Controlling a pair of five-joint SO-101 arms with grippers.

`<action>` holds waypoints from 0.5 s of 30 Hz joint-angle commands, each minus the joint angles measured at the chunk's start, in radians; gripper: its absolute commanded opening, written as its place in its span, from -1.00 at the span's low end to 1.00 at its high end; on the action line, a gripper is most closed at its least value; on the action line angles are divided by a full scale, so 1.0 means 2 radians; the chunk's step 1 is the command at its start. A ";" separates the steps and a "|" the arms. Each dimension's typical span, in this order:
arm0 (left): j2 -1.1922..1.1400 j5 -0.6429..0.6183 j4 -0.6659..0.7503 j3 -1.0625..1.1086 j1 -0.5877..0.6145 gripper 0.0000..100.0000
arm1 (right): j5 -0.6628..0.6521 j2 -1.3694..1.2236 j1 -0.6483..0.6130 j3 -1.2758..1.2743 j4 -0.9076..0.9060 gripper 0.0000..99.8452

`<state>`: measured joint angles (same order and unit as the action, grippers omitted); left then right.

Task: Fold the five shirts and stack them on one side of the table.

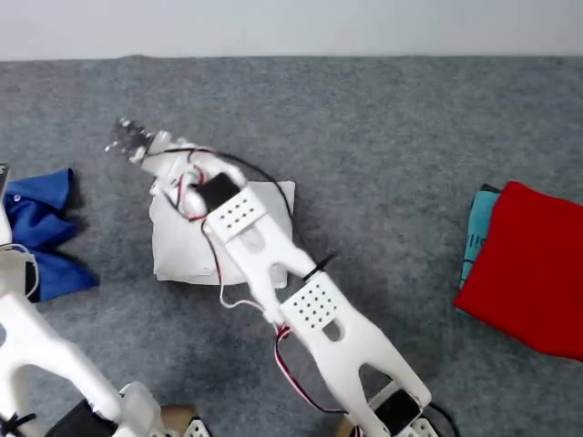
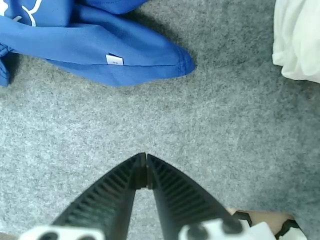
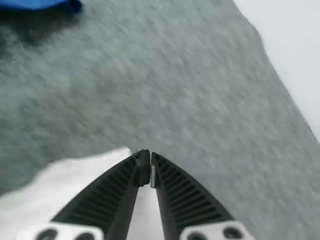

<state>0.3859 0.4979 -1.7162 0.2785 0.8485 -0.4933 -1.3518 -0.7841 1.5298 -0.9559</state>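
- Left wrist view: left gripper [image 2: 146, 162] has its jaws clenched tip to tip with nothing between them, over bare grey table [image 2: 240, 140].
- Same view: the blue shirt [image 2: 100, 50] lies crumpled well ahead of the jaw tips, apart from them, with 1 small white label [image 2: 114, 60] at its hem. An edge of the white shirt [image 2: 297, 40] sits ahead and off to one side of the jaws.
- Right wrist view: right gripper [image 3: 146, 162] also has its jaws pressed closed, with no cloth seen between them. The white shirt lies under and behind the jaws, its edge just beside the tips. Ahead of the tips are bare table and, far ahead, a sliver of the blue shirt. A pale wall [image 3: 290, 40] lies past the table edge.
- High view adds a folded red shirt [image 1: 533, 264] lying on a teal shirt [image 1: 478, 228] at one side of the table, well apart from both sets of jaws.
- High view: the right arm [image 1: 310, 309] stretches across the white shirt, and its jaws sit just past the shirt's far corner.
- Count: 4 shirts (1 white, 1 blue, 1 red, 1 teal) and 2 arms.
- Hidden or cut off:
  - The teal shirt is mostly covered by the red one, leaving 1 strip showing.
  - The red shirt is cut off by the frame edge.
  - The white shirt is partly under the right arm.
  - The right jaws are blurred in the high view.
  - The left arm [image 1: 46, 350] is cut off at the frame corner.
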 commanded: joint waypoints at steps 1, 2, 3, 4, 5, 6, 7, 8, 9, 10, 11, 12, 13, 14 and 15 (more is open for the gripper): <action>0.016 -0.002 -0.001 -0.003 -0.004 -0.99 | -0.006 0.007 -0.011 0.008 0.010 -0.98; 0.016 -0.002 -0.001 -0.003 -0.004 -0.99 | -0.006 0.011 -0.011 0.011 0.001 -0.98; 0.016 -0.002 -0.001 -0.003 -0.004 -0.99 | -0.005 0.019 -0.011 0.020 -0.013 -0.98; 0.016 -0.002 -0.001 -0.003 -0.004 -0.99 | -0.005 0.029 -0.010 0.033 -0.031 -0.98; 0.016 -0.002 -0.001 -0.004 -0.004 -0.99 | -0.005 0.039 -0.009 0.048 -0.054 -0.98; 0.016 -0.002 -0.001 -0.004 -0.004 -0.99 | -0.004 0.048 -0.009 0.061 -0.077 -0.98; 0.016 -0.002 -0.001 -0.004 -0.004 -0.99 | -0.004 0.057 -0.008 0.072 -0.102 -0.98; 0.016 -0.002 -0.001 -0.004 -0.004 -0.99 | -0.003 0.066 -0.008 0.077 -0.130 -0.98; 0.016 -0.002 -0.001 -0.004 -0.005 -0.99 | -0.003 0.078 -0.009 0.077 -0.156 -0.98; 0.016 -0.002 -0.001 -0.004 -0.008 -0.99 | -0.003 0.091 -0.009 0.076 -0.184 -0.98; 0.016 -0.002 -0.002 -0.004 -0.012 -0.99 | -0.002 0.101 -0.009 0.076 -0.213 -0.98; 0.016 -0.002 -0.002 -0.004 -0.015 -0.99 | -0.002 0.111 -0.010 0.075 -0.240 -0.98; 0.016 -0.003 -0.003 -0.004 -0.018 -0.99 | -0.002 0.119 -0.010 0.074 -0.264 -0.98; 0.016 -0.004 -0.003 -0.004 -0.020 -0.99 | -0.002 0.125 -0.010 0.075 -0.287 -0.98; 0.016 -0.004 -0.003 -0.004 -0.020 -0.99 | -0.002 0.132 -0.011 0.075 -0.310 -0.98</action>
<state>0.3859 0.4979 -1.7162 0.2785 0.8209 -0.4948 -1.2014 -0.8040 1.6249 -1.4530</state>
